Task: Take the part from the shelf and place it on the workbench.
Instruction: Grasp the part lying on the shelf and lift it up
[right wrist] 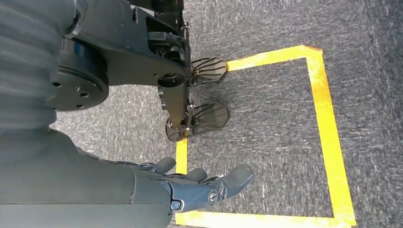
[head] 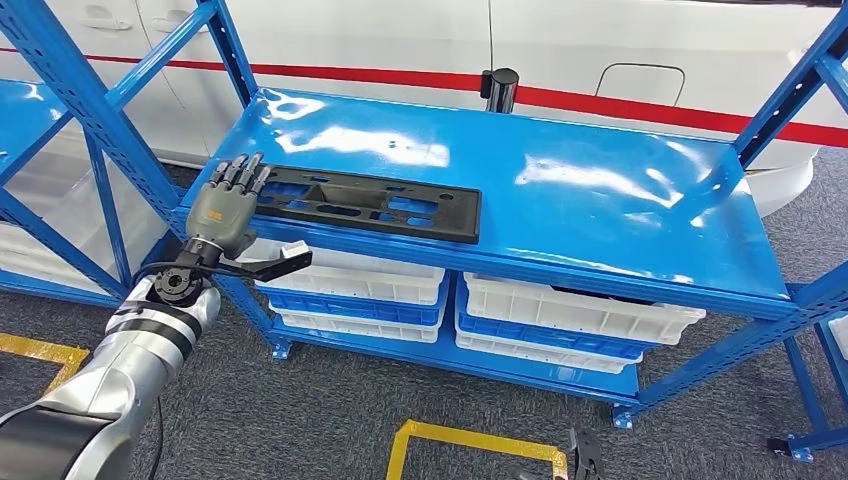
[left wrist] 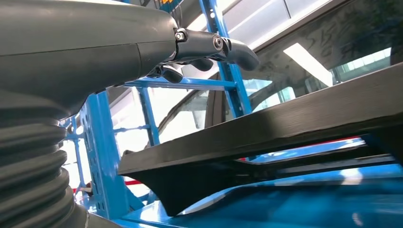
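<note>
Black plastic part (head: 365, 203) lying on blue shelf (head: 600, 200); left robot hand (head: 228, 205) reaching over its left end, fingers spread, holding nothing; right robot hand (right wrist: 190, 187) hanging open.

One long black part (head: 370, 203) lies on the top deck of one blue shelf (head: 600, 190), and one short black post (head: 498, 90) stands at that deck's back edge. Under the deck there are six bins in two stacks of three, left and right: in each, a white upper bin (head: 350, 274) over a blue middle bin over a white lower bin (head: 550, 350). Two hands show, the left hand (head: 225, 210) at the part's end and the right hand (right wrist: 199, 185) above a floor marked with one yellow tape square (right wrist: 328, 118).
</note>
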Tool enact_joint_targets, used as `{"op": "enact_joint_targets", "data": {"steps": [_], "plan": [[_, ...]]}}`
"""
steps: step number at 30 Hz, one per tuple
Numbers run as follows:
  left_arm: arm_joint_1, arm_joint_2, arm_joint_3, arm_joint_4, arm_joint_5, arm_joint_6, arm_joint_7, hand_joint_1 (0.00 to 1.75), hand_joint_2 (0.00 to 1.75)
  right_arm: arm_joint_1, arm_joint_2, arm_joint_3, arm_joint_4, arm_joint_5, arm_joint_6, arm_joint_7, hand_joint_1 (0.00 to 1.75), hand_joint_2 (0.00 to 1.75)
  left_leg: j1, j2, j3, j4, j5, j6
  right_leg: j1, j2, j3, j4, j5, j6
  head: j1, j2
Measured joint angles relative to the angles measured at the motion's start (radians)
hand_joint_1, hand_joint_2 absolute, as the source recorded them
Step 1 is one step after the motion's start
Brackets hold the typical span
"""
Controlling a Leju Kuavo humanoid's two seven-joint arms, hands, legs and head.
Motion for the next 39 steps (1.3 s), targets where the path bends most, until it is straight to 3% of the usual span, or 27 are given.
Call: {"op": "enact_joint_targets", "data": {"steps": [19,39], "plan": [[-0.023,-0.053,-0.042,0.013,0.0,0.0,0.014,0.0,1.75,-0.008,-0.01,0.007,0.0,0.01,-0.001,0.005,0.0,1.75,0.0,0.0,0.0,0.0,0.0,0.0,0.0,0.0,0.0,0.0,0.0,0.0,0.0,0.0],[-0.058,-0.077,-0.055,0.061,0.014,0.0,0.022,0.0,1.75,-0.016,-0.01,0.017,0.0,0.016,0.002,0.01,0.0,1.75,0.0,0.0,0.0,0.0,0.0,0.0,0.0,0.0,0.0,0.0,0.0,0.0,0.0,0.0]]}}
